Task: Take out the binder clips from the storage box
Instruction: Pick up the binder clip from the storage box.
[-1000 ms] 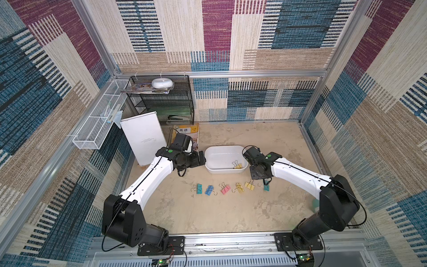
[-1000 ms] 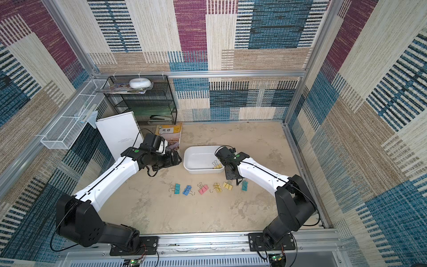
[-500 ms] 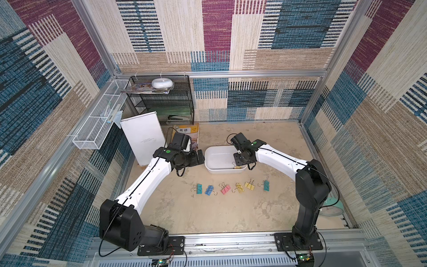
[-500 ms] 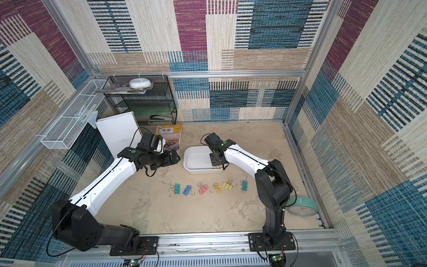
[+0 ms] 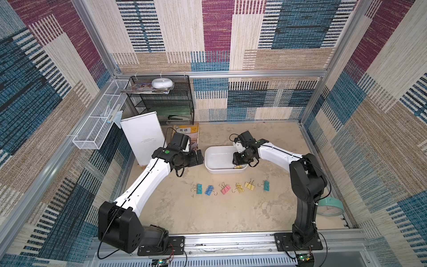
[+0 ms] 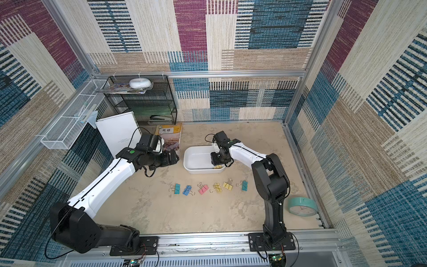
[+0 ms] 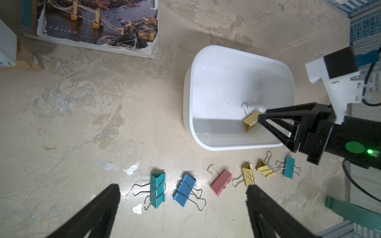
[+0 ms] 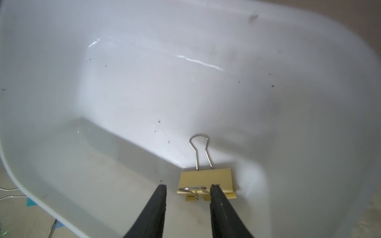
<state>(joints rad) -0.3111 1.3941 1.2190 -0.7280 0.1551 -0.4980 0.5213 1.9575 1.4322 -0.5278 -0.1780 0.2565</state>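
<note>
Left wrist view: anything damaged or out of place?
The book has a torn cover: ragged white paper along the picture's edge and at the corner nearest the storage box. Nothing else stands out.

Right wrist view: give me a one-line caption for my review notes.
Right gripper, jaws apart, poised at the lone yellow binder clip lying in the white storage box.

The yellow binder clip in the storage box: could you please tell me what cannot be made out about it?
- In both top views the right gripper hides most of the yellow binder clip.
- Right wrist view: its near edge lies behind the fingertips; contact cannot be told.
- Left wrist view: the gripper covers one end.
</note>
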